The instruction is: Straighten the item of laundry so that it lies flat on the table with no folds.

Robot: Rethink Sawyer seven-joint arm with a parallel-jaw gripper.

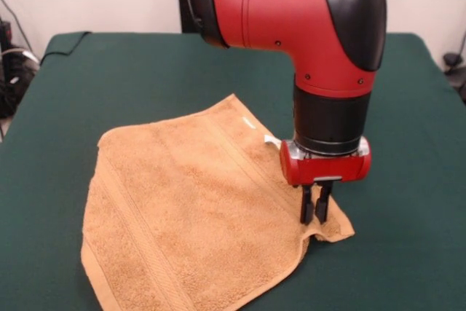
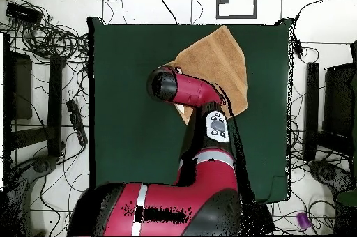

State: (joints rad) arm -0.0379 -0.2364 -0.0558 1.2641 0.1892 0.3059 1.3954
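The tan-orange towel lies spread on the green table, turned like a diamond, with woven border bands and a small white tag at its far edge. Its near edge runs out of the picture. My gripper points straight down at the towel's right corner. Its fingers are close together and pinch a small raised pucker of cloth there. In the overhead view the towel lies in the upper middle of the table, and the arm hides the gripper.
A thin dark cable lies across one far corner of the table cover. Cables and dark equipment lie on the floor around the table. Bare green cloth extends on both sides of the towel.
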